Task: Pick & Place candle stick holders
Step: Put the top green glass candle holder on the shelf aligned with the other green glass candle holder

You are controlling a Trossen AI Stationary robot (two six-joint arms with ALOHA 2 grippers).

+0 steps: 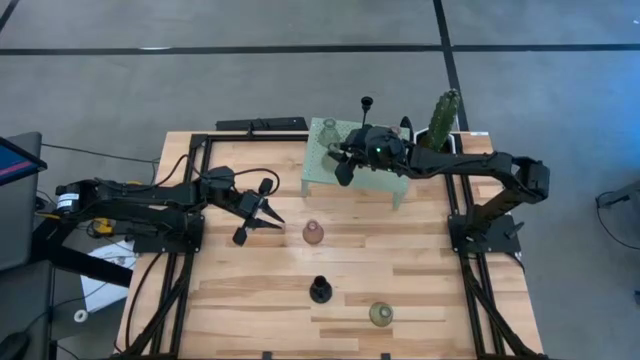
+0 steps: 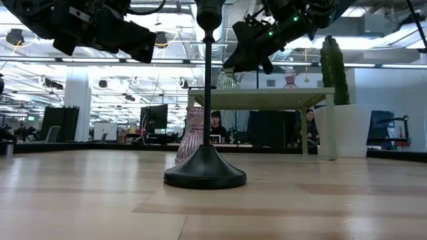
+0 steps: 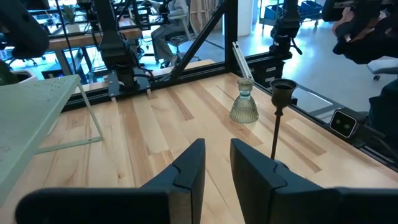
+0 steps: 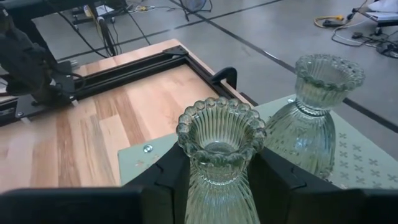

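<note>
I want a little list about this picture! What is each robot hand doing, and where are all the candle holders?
right gripper: over the mint-green stand, shut on a green holder
second green holder: standing on the stand
left gripper: open, empty, above the table beside the pink holder
tall black holder: upright on the table
third green holder: on the table near the front edge
cactus: behind the stand
</note>
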